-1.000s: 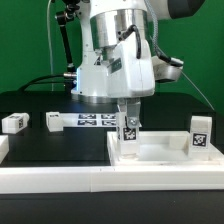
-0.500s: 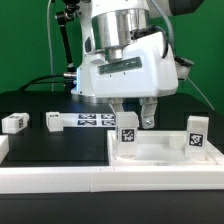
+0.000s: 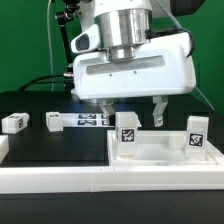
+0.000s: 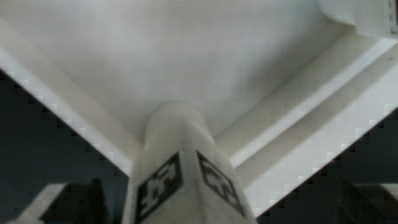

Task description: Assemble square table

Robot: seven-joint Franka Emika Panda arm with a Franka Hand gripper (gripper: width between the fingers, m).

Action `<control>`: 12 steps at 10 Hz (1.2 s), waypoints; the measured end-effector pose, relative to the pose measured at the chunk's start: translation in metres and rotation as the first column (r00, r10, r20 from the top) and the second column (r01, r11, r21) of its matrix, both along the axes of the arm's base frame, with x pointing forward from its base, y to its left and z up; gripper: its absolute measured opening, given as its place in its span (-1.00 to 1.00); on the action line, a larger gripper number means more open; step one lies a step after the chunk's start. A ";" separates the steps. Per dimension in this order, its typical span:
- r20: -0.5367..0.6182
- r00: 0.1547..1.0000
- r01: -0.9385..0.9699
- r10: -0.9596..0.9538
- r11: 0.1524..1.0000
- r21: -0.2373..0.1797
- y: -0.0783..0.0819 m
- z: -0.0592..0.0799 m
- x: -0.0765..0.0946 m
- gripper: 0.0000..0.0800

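The white square tabletop [image 3: 160, 152] lies at the exterior view's right, against the front rail. One tagged white leg [image 3: 127, 133] stands upright in its near-left corner, and a second leg [image 3: 197, 136] stands at its right corner. My gripper [image 3: 133, 113] is open just above the first leg, with one finger on each side of it and neither touching. In the wrist view that leg [image 4: 180, 165] points up between my fingers, with the tabletop [image 4: 196, 50] behind it. Two more legs [image 3: 13, 122] [image 3: 52, 121] lie loose on the black table at the left.
The marker board [image 3: 95, 120] lies flat behind the tabletop, between the loose legs and my gripper. A long white border rail [image 3: 90, 182] runs along the front. Cables and a green wall are behind the arm.
My gripper was shut on the upright corner leg. It has opened, let the leg go, and turned. The leg stays standing in the corner.
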State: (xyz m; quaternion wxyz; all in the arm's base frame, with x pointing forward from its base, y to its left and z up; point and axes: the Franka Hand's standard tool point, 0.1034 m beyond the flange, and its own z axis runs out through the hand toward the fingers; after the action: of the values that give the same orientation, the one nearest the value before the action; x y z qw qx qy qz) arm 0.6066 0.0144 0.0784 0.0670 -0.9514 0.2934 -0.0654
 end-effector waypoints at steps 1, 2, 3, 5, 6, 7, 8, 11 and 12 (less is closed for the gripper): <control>0.007 0.995 -0.097 0.097 0.995 -0.021 -0.002 0.000 0.000 0.62; 0.013 0.986 -0.167 0.167 0.985 -0.033 -0.005 0.001 0.002 0.62; 0.017 0.966 -0.258 0.259 0.965 -0.055 -0.007 0.002 0.003 0.62; 0.019 0.917 -0.395 0.397 0.915 -0.086 -0.012 0.003 0.004 0.62; 0.016 0.890 -0.452 0.456 0.886 -0.100 -0.012 0.003 0.004 0.62; 0.007 0.856 -0.512 0.517 0.851 -0.117 -0.012 0.003 0.004 0.62; -0.001 0.814 -0.576 0.581 0.806 -0.136 -0.013 0.003 0.004 0.62; -0.002 0.816 -0.573 0.578 0.808 -0.135 -0.014 0.003 0.004 0.31; -0.002 0.816 -0.573 0.578 0.808 -0.135 -0.014 0.003 0.004 -0.03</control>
State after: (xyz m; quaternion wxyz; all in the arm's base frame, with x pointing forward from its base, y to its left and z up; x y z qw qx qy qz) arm 0.6107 0.0001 0.0813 0.0277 -0.9963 -0.0147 -0.0797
